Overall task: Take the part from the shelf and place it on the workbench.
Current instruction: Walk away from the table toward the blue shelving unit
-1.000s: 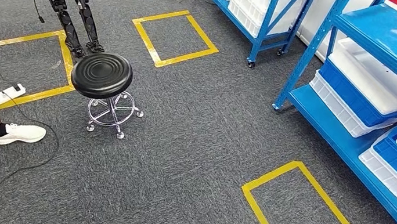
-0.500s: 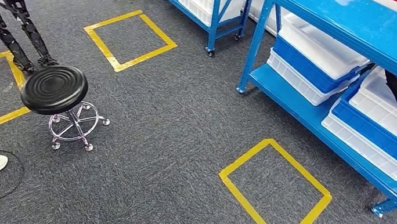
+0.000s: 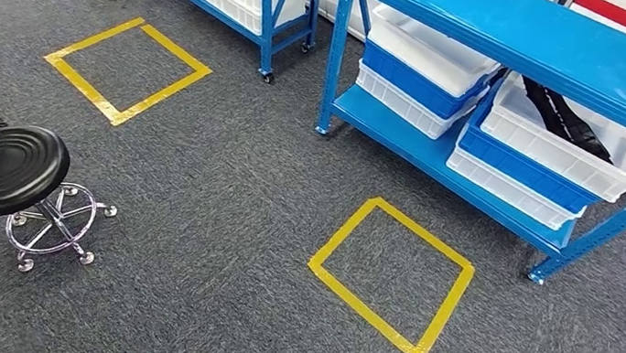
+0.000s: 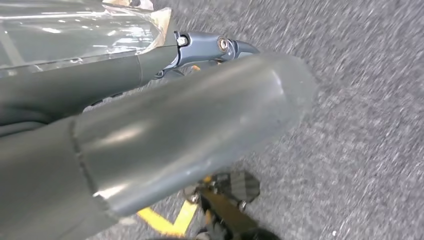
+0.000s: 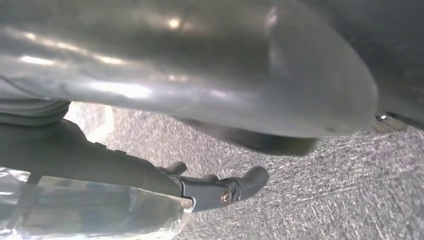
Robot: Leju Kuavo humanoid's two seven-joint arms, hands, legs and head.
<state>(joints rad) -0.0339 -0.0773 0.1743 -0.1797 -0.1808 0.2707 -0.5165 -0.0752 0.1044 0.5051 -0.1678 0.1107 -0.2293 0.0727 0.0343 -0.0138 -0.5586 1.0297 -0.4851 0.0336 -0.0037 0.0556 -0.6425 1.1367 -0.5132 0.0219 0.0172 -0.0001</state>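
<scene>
The dark part (image 3: 565,118) lies in a white bin on the blue shelf (image 3: 532,41) at one o'clock. Both hands hang blurred over the carpet, seemingly empty, though I cannot tell. Misaligned walking could catch the shelf post.

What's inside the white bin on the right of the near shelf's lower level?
In the head view, a long black part lies slantwise in the white bin. The upper shelf board covers the bin's back, so its far end and anything else there cannot be seen.
</scene>
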